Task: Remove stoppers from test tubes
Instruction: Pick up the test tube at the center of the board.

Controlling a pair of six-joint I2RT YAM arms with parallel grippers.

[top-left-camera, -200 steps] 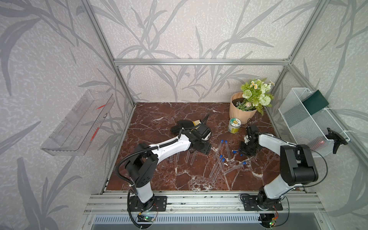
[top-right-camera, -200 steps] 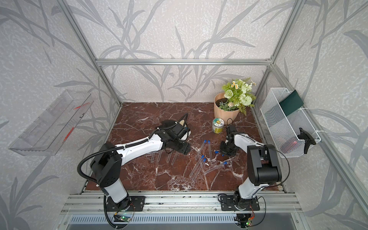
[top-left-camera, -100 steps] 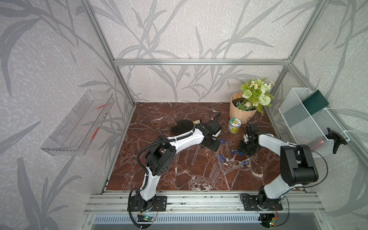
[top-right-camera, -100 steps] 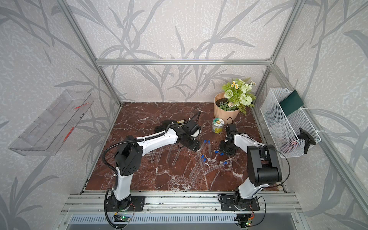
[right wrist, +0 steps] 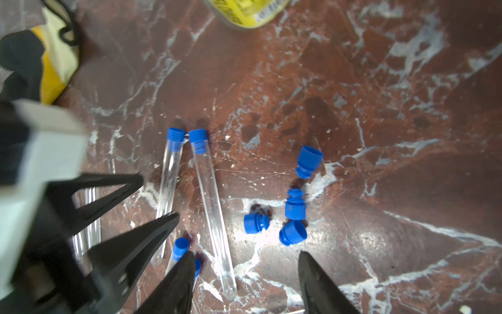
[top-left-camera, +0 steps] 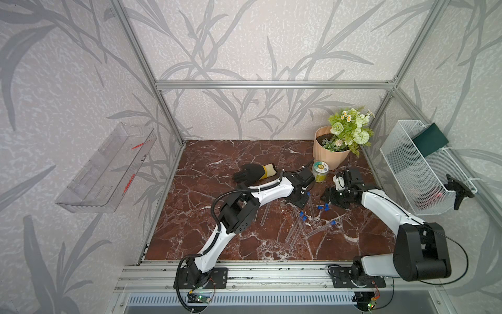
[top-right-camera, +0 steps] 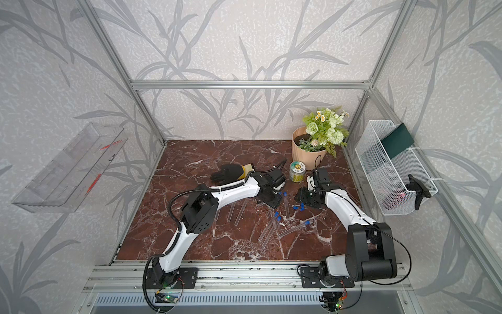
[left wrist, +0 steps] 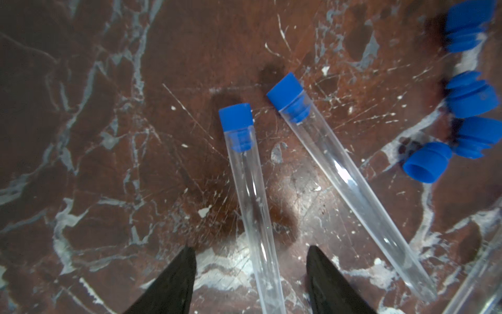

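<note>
The left gripper (left wrist: 251,251) hangs low over the red-brown stone table (top-left-camera: 206,195). Its two black fingers (left wrist: 173,282) are set apart. A clear test tube (left wrist: 251,195) lies flat on the table and runs between them. There is a gap on each side of it, so the gripper is open and holds nothing. This tube has a blue stopper (left wrist: 235,117) in its mouth. Just beside it lies a second tube (left wrist: 350,179), tilted a little away, with a blue cap (left wrist: 285,89) in its mouth too. The right gripper (right wrist: 245,255) is also open wide, with nothing between its tips. Near those tips, four loose stoppers (right wrist: 294,206) lie on the table in a small bunch, out of any tube. In both top views the two grippers are near each other, about the middle of the table. In a top view, more capped tubes (top-left-camera: 319,230) lie flat nearer the front edge, and bare tubes (top-left-camera: 264,216) with no blue on them lie by the left arm. A black glove (top-left-camera: 251,172) with a yellow cuff lies behind the left arm. A small jar (top-left-camera: 320,172) with a yellow label stands near the back, next to a flower pot (top-left-camera: 328,155).
</note>
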